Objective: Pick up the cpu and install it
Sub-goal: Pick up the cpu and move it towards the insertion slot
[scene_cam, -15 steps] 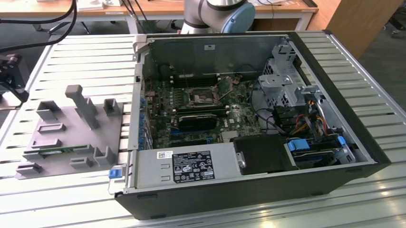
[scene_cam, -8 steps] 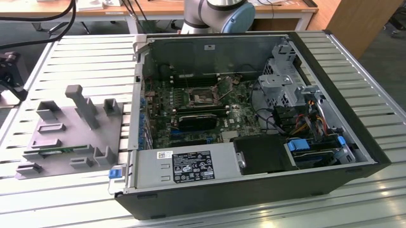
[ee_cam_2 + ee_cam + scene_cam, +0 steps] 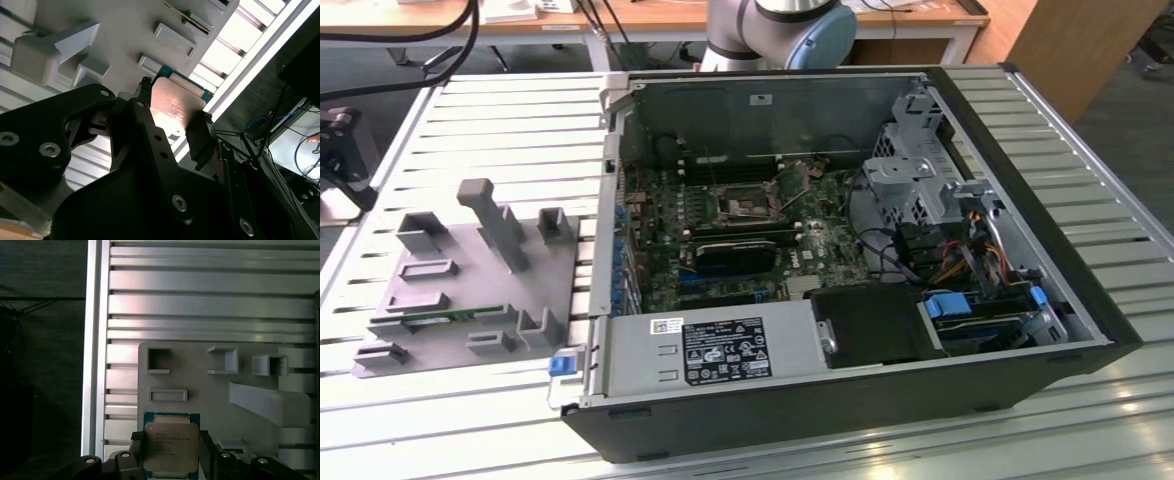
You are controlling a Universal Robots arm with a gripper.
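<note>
The cpu point(image 3: 171, 446) is gripped on two opposite sides by the closed fingers point(image 3: 205, 455), over a grey fixture plate point(image 3: 210, 390) near one edge of the slatted aluminium bench point(image 3: 200, 305). An open computer case point(image 3: 854, 250) occupies the bench centre.

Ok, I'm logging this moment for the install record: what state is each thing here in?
cpu: held at two opposite edges, metal top facing the first wrist camera.
claw: shut on the cpu, over the grey fixture tray.
computer case: lying on its side, side panel off.
cpu socket: looks empty.
memory stick: seated in a holder on the fixture tray.
</note>
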